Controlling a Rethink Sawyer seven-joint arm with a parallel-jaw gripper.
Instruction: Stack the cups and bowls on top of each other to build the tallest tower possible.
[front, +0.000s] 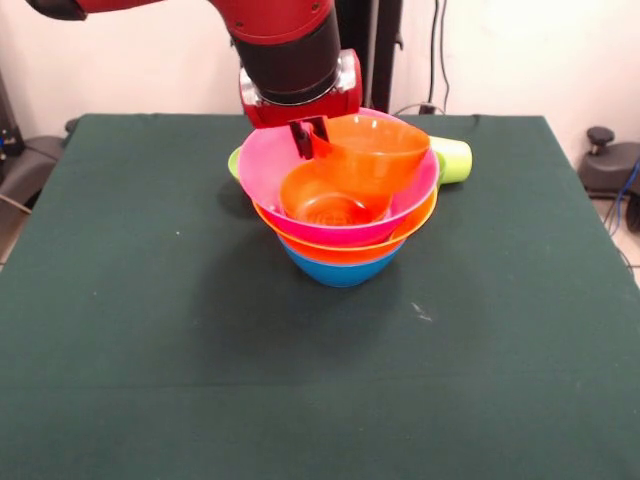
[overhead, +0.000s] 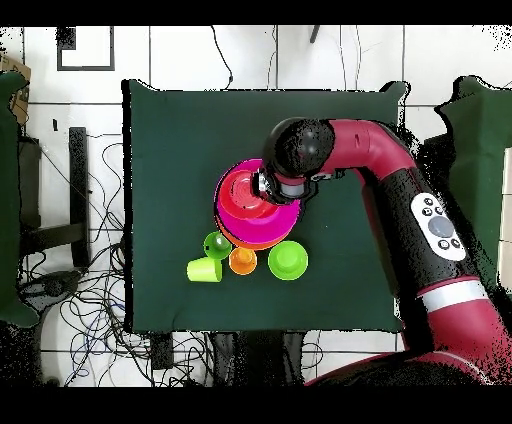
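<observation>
The tower stands mid-table: a blue bowl (front: 340, 268) lowest, a yellow-orange bowl (front: 345, 248) in it, and a pink bowl (front: 270, 165) on top. It shows from above in the overhead view (overhead: 240, 205). My gripper (front: 309, 140) is over the pink bowl, shut on the rim of a small orange bowl (front: 380, 150), which it holds tilted. A second orange bowl shape (front: 335, 202) lies inside the pink bowl beneath it. The lime-yellow cup (front: 455, 158) lies on its side behind the tower.
Between the tower and the robot's base are a green bowl (overhead: 288, 260), an orange cup (overhead: 243, 261), a green cup (overhead: 217, 245) and the lime-yellow cup (overhead: 204, 269). The arm (overhead: 380, 150) reaches in over the table's edge.
</observation>
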